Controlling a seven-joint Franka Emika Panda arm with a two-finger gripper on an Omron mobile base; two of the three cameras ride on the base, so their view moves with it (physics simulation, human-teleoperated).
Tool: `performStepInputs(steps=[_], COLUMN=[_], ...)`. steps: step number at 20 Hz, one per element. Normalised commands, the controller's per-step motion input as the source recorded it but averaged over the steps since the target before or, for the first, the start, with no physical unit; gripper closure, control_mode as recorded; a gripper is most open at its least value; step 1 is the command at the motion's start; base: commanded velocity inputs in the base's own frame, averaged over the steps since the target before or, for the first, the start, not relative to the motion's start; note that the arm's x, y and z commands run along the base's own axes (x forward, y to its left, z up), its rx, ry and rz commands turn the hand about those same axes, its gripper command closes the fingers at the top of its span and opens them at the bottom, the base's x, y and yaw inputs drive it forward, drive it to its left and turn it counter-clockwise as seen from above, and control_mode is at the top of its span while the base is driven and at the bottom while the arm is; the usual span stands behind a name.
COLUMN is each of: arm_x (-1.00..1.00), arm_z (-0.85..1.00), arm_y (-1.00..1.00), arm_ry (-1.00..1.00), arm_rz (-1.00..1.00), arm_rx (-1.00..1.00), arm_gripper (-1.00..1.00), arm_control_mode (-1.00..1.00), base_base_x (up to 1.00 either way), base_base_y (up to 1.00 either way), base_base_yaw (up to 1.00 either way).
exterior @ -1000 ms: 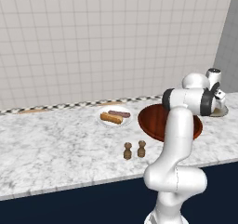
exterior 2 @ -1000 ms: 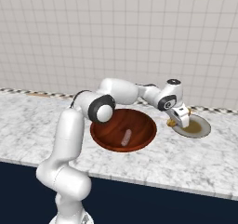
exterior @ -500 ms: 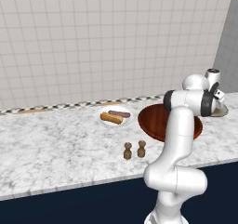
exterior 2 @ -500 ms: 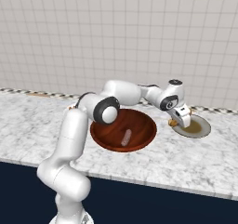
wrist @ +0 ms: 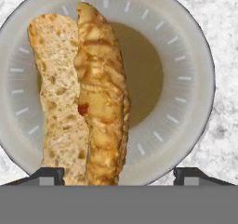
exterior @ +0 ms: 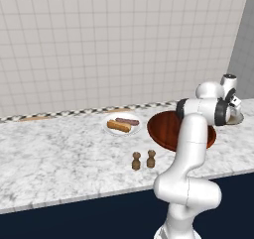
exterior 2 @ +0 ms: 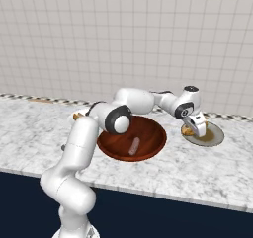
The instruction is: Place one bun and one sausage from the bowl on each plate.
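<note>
Hand view: gripper (wrist: pixel 119 174) spread wide over bun (wrist: pixel 79 97) on plate (wrist: pixel 186 79) | shakers (exterior: pixel 143 159) nr bowl (exterior: pixel 163 129)

Poised low over a small round white plate (exterior 2: pixel 213 137) at the right end of the marble surface (exterior 2: pixel 44 123), the two-finger pincer (exterior 2: pixel 199 129), with fingertips (wrist: pixel 46 174) spread wide either side of a split golden bun (wrist: pixel 81 93) that covers the plate's left half. Bare plate beside the bun on the right. Wide open marble in front of the plate and to its right. Close on the left, the large glossy reddish-brown bowl (exterior 2: pixel 148 131), a pale sausage (exterior 2: pixel 134 146) inside. Farther left, two small brown shakers (exterior: pixel 143 159) near the front edge, and a second white plate (exterior: pixel 109 129) already occupied by a bun and sausage.
</note>
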Motion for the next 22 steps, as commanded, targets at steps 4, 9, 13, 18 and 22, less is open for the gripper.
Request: performStepInputs(steps=[4,9,13,18,22], arm_x=[0.03,-0.41,-0.99,-0.93,-0.89], arm_z=[0.00,0.19,0.16,0.18,0.35], arm_y=[-0.09,0.15,0.83,0.98,0.94], arm_ry=[0.12,-0.04,0.00,-0.03,-0.23], arm_rz=[-0.05,-0.05,0.20,0.38,0.38], arm_rx=[0.00,0.00,-0.02,-0.06,0.00], arm_gripper=[-1.00,-1.00,-1.00,-1.00,-1.00], arm_control_mode=[-1.00,-1.00,-1.00,-1.00,-1.00], base_base_x=[0.00,0.00,0.00,0.00,0.00], base_base_y=[0.00,0.00,0.00,0.00,0.00], base_base_yaw=[0.00,0.00,0.00,0.00,0.00])
